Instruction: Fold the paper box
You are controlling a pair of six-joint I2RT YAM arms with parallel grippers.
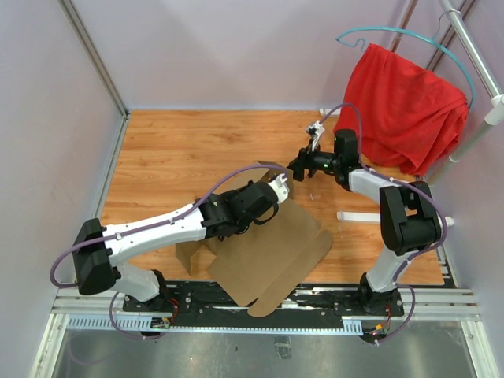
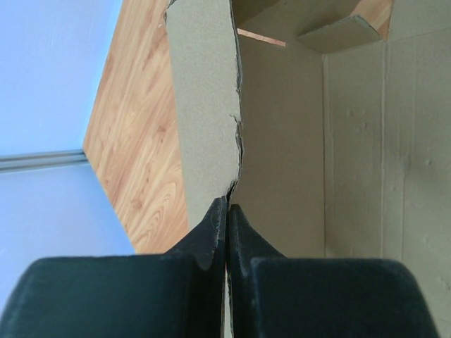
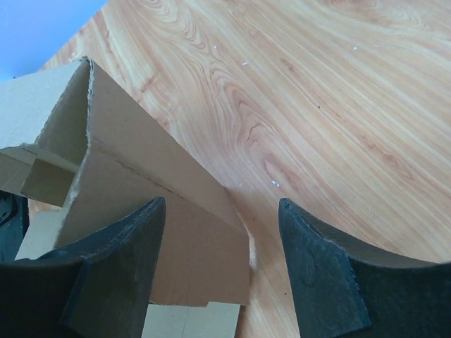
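The paper box (image 1: 272, 248) is a partly folded brown cardboard box at the table's near middle, with several flaps raised. My left gripper (image 1: 280, 187) is shut on one raised flap's edge; in the left wrist view the fingertips (image 2: 218, 215) pinch the thin cardboard edge (image 2: 204, 105), with the box's inner panel (image 2: 366, 155) to the right. My right gripper (image 1: 299, 167) is open and empty, just right of the raised flap's top corner. In the right wrist view the flap (image 3: 148, 176) lies under the left finger (image 3: 127, 246), and the gap between the fingers (image 3: 220, 208) spans its corner and bare wood.
A red cloth (image 1: 405, 106) hangs on a teal hanger from a rail (image 1: 472, 47) at the back right. A white strip (image 1: 362, 216) lies on the wooden table (image 1: 181, 150) beside the right arm. Walls close in the left and back.
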